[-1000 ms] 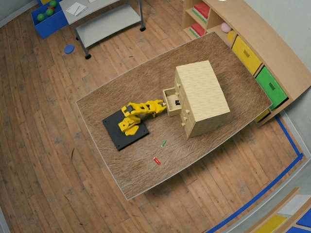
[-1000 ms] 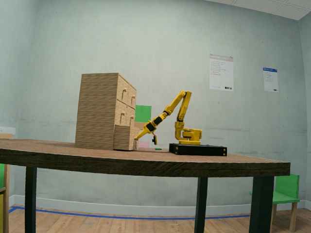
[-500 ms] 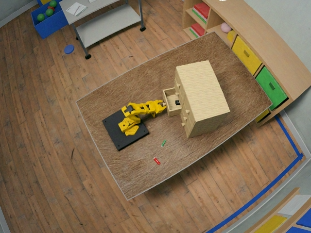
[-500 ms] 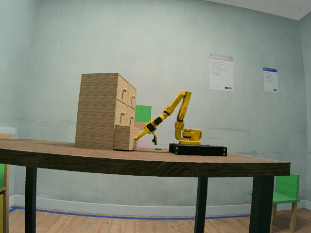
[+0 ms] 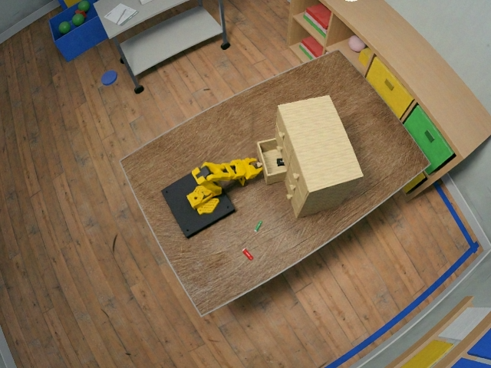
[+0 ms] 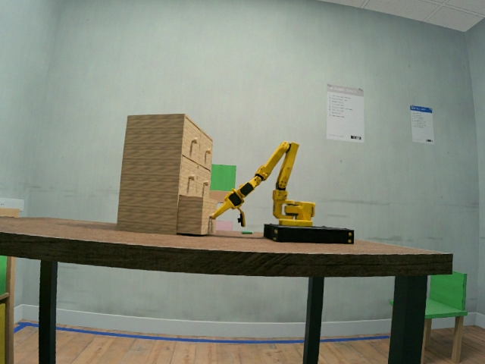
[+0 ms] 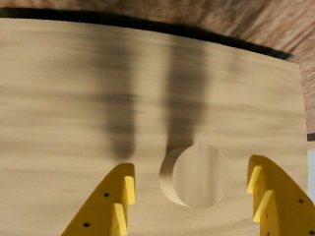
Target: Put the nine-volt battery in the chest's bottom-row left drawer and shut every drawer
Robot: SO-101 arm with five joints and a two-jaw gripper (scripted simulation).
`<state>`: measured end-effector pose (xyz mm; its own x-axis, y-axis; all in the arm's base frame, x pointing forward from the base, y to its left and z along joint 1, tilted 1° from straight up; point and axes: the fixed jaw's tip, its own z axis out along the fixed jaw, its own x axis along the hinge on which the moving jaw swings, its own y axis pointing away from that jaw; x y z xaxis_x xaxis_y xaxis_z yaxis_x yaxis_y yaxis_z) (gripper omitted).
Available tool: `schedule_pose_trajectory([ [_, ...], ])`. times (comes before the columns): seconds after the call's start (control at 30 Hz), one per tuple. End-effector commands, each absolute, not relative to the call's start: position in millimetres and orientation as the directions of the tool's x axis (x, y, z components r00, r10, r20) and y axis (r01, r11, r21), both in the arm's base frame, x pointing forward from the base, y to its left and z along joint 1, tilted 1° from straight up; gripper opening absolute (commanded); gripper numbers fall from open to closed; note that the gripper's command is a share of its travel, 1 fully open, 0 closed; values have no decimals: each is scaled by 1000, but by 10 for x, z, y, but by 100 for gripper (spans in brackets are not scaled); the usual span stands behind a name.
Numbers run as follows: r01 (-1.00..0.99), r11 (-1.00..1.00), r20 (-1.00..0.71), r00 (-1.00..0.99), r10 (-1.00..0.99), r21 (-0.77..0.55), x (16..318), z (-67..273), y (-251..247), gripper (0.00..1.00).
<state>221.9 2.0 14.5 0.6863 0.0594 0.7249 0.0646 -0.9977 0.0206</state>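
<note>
The wooden chest [image 5: 317,146] [image 6: 156,172] stands on the table with its bottom left drawer [image 5: 265,166] [image 6: 193,215] pulled partly out. The black nine-volt battery [image 5: 279,161] lies inside that drawer, near the chest. My gripper [image 5: 256,162] [image 6: 214,216] [image 7: 191,187] is low at the drawer's front panel [image 7: 79,125]. Its fingers stand apart on either side of the round knob [image 7: 197,177] without touching it. Nothing is held.
A green cylinder battery [image 5: 258,226] [image 6: 246,232] and a red one [image 5: 247,254] lie on the table in front of the chest, right of my black base plate [image 5: 186,209] [image 6: 309,233]. The other drawers are shut.
</note>
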Motion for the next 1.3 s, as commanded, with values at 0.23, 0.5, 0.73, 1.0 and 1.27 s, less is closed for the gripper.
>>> schedule_pose_trajectory([
  [0.23, 71, -997, 713, 699, 63, 18, 2170, 94, 34, 21],
  [0.5, 71, -997, 713, 699, 63, 18, 2168, 92, 34, 21],
  [0.73, 71, -997, 713, 699, 63, 18, 2168, 92, 34, 21],
  [1.0, 71, -997, 713, 699, 63, 18, 2168, 92, 34, 19],
  [1.27, 71, -997, 713, 699, 63, 18, 2168, 92, 34, 13],
])
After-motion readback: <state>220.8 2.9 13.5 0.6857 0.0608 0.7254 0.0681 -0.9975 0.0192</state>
